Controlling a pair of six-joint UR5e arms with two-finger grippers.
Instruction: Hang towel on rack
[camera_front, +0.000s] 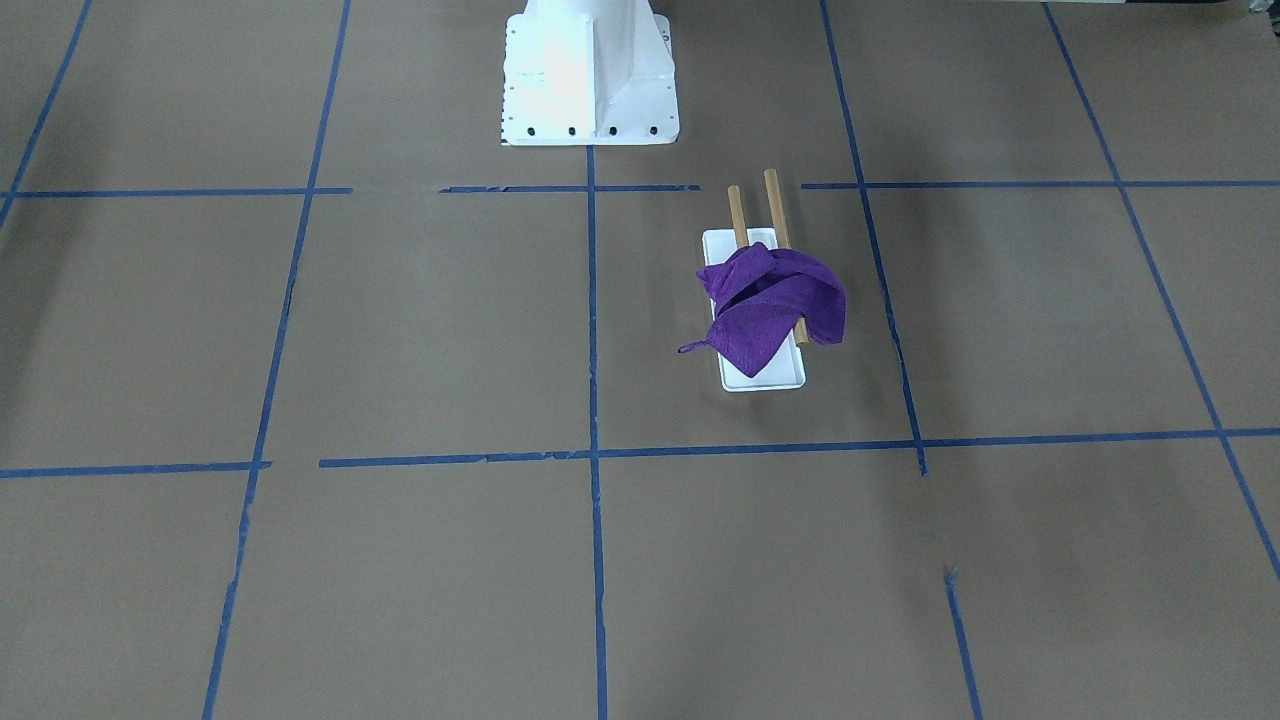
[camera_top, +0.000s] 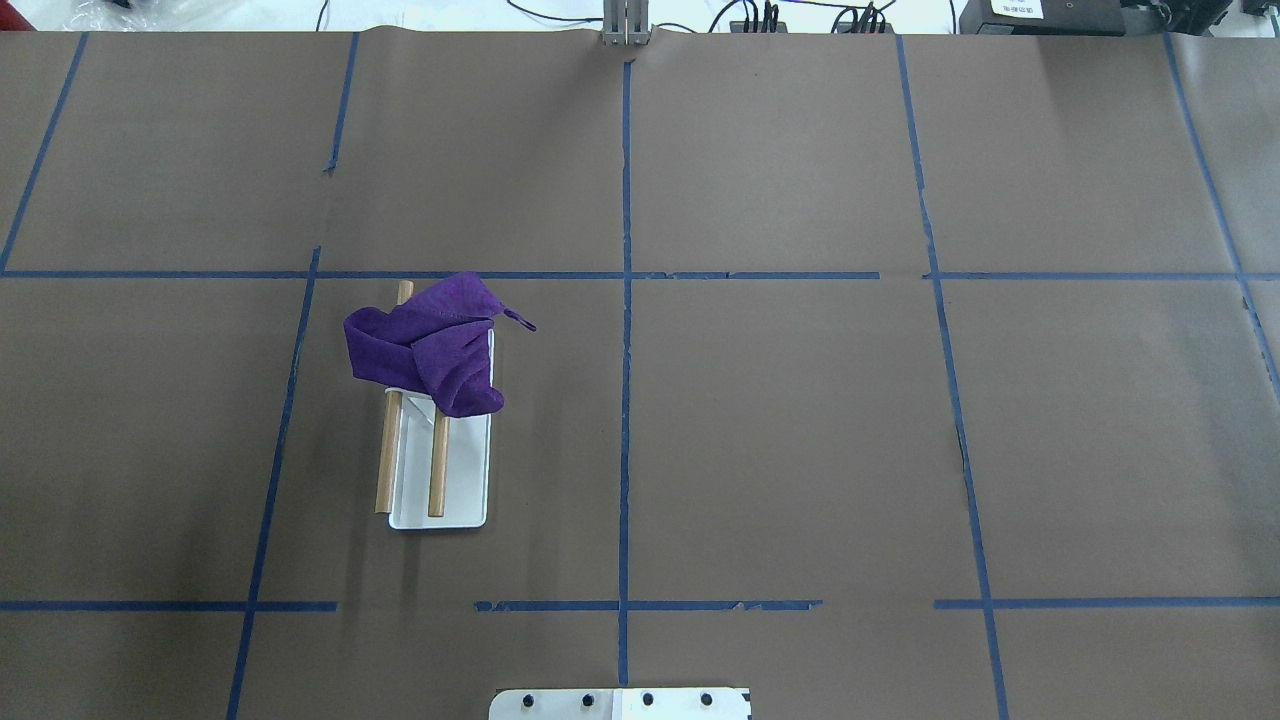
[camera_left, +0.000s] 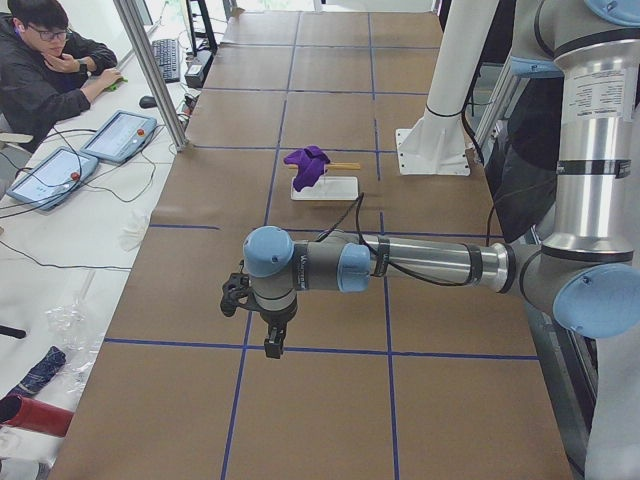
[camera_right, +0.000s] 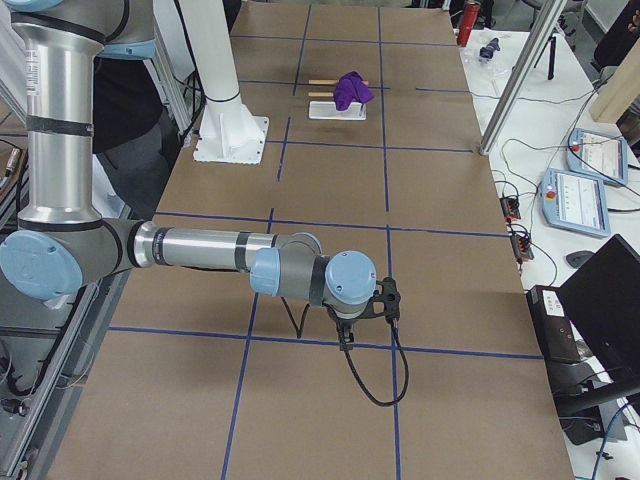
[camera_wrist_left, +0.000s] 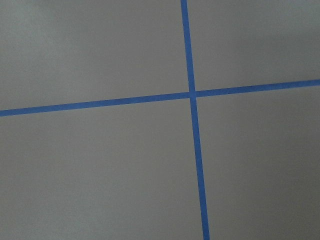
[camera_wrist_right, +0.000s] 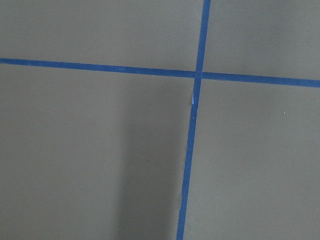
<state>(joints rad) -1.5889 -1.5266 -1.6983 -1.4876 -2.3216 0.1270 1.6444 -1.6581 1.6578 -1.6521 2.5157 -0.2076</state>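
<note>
A purple towel (camera_front: 775, 305) lies bunched over one end of the rack (camera_front: 772, 205), across both wooden rods and hanging down one side. In the overhead view the towel (camera_top: 430, 345) covers the rack's far end, and the white base (camera_top: 466, 470) and the rods' near ends are bare. My left gripper (camera_left: 272, 342) hangs over the table far from the rack. My right gripper (camera_right: 343, 335) does the same at the other end. I cannot tell whether either is open or shut. Both wrist views show only brown paper and blue tape.
The white robot pedestal (camera_front: 588, 75) stands at the table's robot-side edge, near the rack. Blue tape lines (camera_top: 625, 300) grid the brown table cover. An operator (camera_left: 45, 60) sits at a side desk with tablets (camera_left: 118, 135).
</note>
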